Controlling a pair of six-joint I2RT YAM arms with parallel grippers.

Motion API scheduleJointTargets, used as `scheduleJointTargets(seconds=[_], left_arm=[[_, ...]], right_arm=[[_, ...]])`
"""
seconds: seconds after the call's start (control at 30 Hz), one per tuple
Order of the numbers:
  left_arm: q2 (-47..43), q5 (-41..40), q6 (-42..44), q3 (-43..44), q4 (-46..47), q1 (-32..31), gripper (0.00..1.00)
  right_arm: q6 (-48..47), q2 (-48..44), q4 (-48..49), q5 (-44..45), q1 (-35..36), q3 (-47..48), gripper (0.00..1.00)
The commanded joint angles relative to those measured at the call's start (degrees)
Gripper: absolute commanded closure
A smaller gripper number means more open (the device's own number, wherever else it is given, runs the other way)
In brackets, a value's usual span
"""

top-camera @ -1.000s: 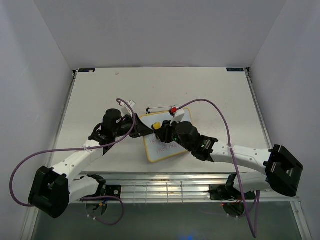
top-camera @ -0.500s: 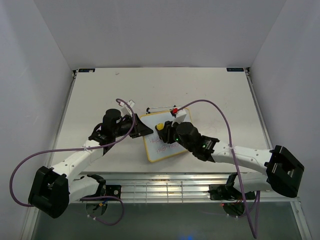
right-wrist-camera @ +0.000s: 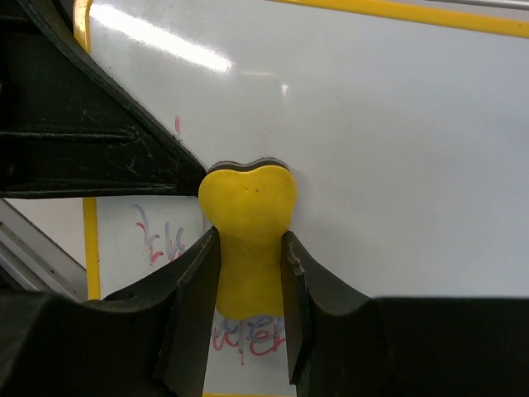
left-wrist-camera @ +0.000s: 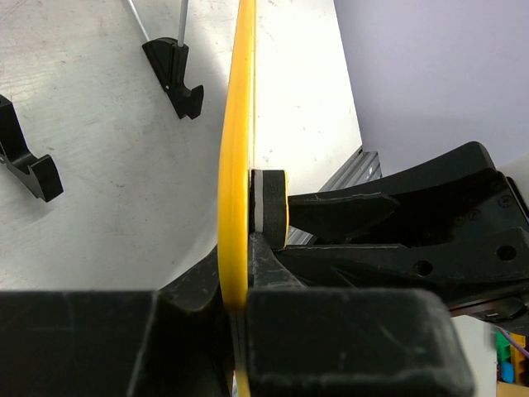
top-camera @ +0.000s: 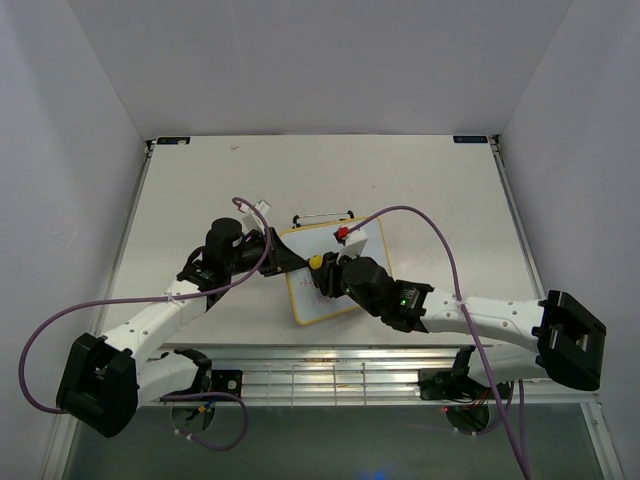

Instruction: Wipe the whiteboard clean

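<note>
The whiteboard, white with a thin yellow frame, is held up over the table's middle. My left gripper is shut on its left edge. The left wrist view shows that frame edge-on, clamped in the left gripper. My right gripper is shut on the yellow eraser and presses it flat on the board. In the right wrist view the eraser sits in the right gripper on the whiteboard. Pink-red handwriting remains at the lower left, and the upper part is plain white.
A thin silver wire stand lies just beyond the board, and its black feet show in the left wrist view. A small red-and-white piece sits on my right wrist. A metal rail runs along the near table edge.
My right gripper has slid the eraser a little toward the near edge across the board. The left gripper and the board have stayed put.
</note>
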Motion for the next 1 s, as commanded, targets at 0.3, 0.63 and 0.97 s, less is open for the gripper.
scheduleJointTargets(seconds=[0.3, 0.63, 0.97], left_arm=[[-4.71, 6.91, -4.03, 2.21, 14.6, -2.66, 1.0], [-5.06, 6.29, -4.2, 1.42, 14.95, -2.66, 1.0], [-4.44, 7.43, -5.61, 1.25, 16.09, -2.66, 1.0]], right_arm=[[4.87, 4.55, -9.44, -7.34, 4.5, -3.53, 0.92], [6.53, 3.06, -9.62, -5.58, 5.55, -6.25, 0.92], [5.22, 6.3, -8.3, -6.46, 5.9, -0.56, 0.92]])
